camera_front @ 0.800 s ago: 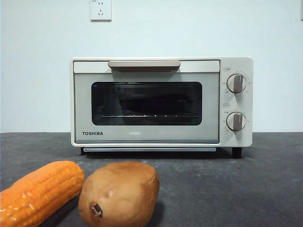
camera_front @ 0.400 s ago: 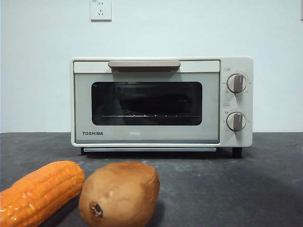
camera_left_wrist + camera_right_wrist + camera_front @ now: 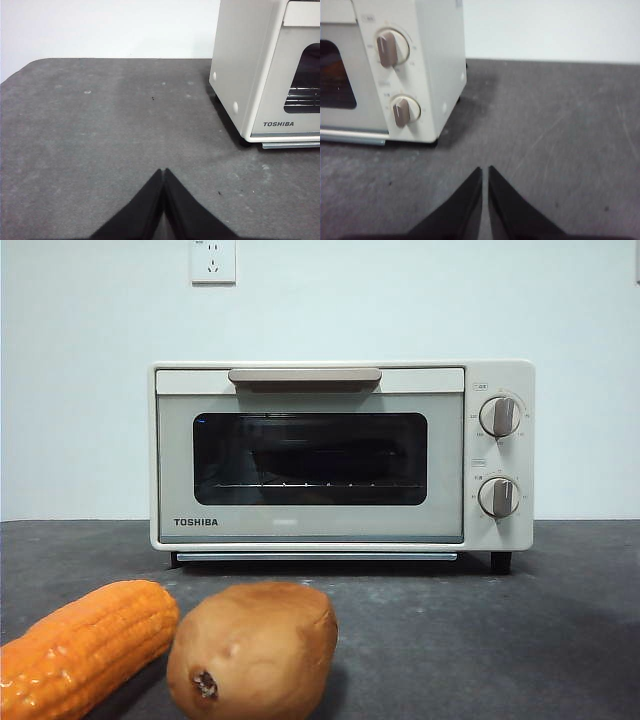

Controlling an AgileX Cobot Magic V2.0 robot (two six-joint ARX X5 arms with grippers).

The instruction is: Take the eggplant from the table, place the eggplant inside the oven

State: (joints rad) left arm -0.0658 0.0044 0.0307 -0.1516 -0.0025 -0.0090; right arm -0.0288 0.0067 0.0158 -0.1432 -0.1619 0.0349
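Note:
The cream oven [image 3: 310, 530] stands at the back of the dark grey table [image 3: 480, 640] with its door shut and its tan handle [image 3: 304, 375] up. Behind the dark glass a dim elongated dark shape [image 3: 325, 458] lies on the wire rack; I cannot tell whether it is the eggplant. No eggplant shows on the table. My left gripper [image 3: 164, 171] is shut and empty, low over bare table beside the oven's plain side [image 3: 240, 75]. Off the oven's knob side [image 3: 395, 80], my right gripper [image 3: 485, 169] is also shut and empty.
An orange corn cob [image 3: 85, 645] and a brown potato [image 3: 252, 648] lie at the front left of the table, close to the camera. A wall socket [image 3: 212, 260] is on the white wall behind the oven.

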